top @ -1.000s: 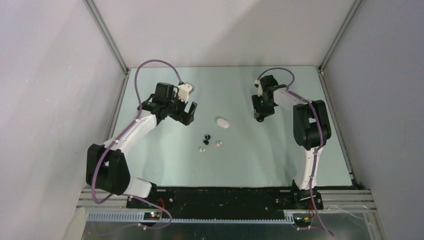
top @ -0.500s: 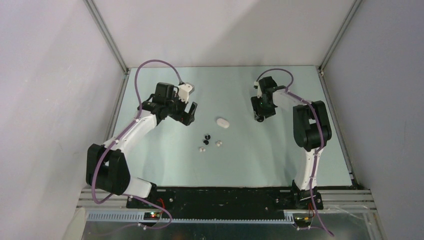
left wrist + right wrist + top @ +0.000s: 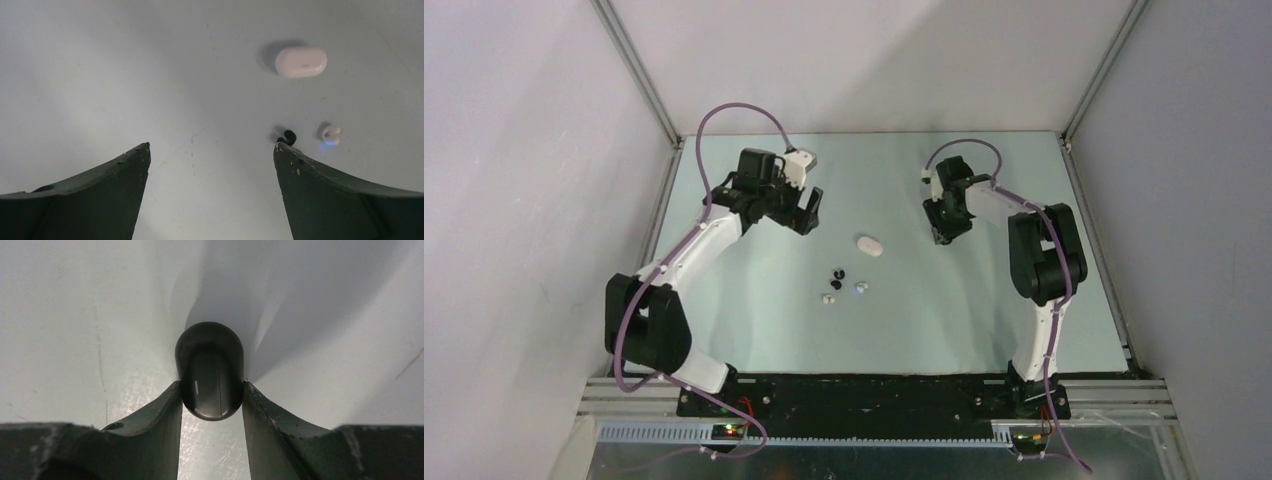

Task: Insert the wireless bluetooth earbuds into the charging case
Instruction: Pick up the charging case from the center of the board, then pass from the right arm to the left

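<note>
Right fingers [image 3: 165, 412] clamp the black case [image 3: 210, 365] across its short axis, far right of the worktop [image 3: 754, 330]; left fingers [image 3: 115, 185], spread wide and empty, are nearer the earbuds [image 3: 835, 284] mid-worktop, left of the white case [image 3: 870, 245].

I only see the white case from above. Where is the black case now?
The black case is over the right half of the table, clamped between the fingers of the right gripper in the right wrist view, to the right of the white case.
</note>
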`<control>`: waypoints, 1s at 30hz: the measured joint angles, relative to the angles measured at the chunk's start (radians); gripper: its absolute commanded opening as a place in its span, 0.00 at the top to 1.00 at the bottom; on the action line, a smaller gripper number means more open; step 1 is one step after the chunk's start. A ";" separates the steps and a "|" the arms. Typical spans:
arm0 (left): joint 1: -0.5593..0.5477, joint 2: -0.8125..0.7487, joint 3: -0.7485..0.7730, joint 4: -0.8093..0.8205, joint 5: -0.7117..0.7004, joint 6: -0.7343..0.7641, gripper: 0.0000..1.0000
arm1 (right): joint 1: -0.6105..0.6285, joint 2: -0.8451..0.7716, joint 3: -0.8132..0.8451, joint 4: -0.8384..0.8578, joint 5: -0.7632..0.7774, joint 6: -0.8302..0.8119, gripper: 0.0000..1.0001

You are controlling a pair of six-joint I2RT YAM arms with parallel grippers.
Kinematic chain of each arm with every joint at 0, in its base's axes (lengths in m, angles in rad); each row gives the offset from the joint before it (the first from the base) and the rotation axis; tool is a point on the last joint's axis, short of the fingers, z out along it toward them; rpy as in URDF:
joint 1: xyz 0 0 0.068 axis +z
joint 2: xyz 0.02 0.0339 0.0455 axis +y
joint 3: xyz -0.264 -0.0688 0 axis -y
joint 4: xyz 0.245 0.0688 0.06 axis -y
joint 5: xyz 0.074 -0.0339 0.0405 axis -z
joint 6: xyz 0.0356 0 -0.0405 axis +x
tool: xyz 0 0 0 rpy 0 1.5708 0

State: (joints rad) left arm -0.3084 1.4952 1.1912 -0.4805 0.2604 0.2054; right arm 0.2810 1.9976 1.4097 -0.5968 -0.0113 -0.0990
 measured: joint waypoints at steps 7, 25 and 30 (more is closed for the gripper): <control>0.004 0.072 0.167 0.000 0.061 -0.058 0.01 | 0.074 -0.045 -0.009 0.018 -0.085 -0.229 0.95; 0.006 0.190 0.476 0.110 0.454 -0.262 0.17 | 0.255 -0.362 0.045 0.423 -0.199 -0.223 0.89; 0.002 0.193 0.475 0.116 0.534 -0.279 0.21 | 0.283 -0.362 0.052 0.456 -0.171 -0.193 0.89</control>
State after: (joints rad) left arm -0.3061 1.6886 1.6665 -0.3645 0.7944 -0.0738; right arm 0.5636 1.6356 1.4620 -0.1410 -0.1825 -0.2920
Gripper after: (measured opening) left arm 0.815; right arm 0.469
